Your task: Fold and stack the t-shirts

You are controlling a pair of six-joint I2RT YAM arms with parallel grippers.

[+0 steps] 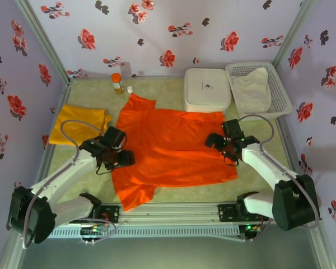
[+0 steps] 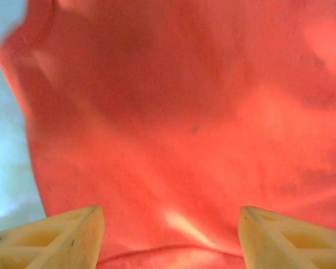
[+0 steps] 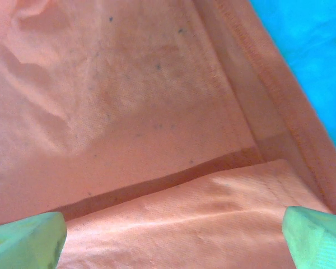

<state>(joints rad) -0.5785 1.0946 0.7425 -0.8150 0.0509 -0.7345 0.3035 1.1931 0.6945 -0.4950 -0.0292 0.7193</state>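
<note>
Top view, near to far. The left gripper (image 1: 115, 158) and right gripper (image 1: 220, 144), jaws apart on both, sit low over opposite side edges of the orange-red shirt (image 1: 168, 148), which lies spread flat at centre frame. They are probably placed to pinch matching edges for a fold. The mustard shirt (image 1: 78, 124) lies apart at the left, the basket (image 1: 281, 92) at upper right.

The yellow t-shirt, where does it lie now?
In the top view, the yellow t-shirt lies on the left side, between the left wall and the spread orange t-shirt.
</note>
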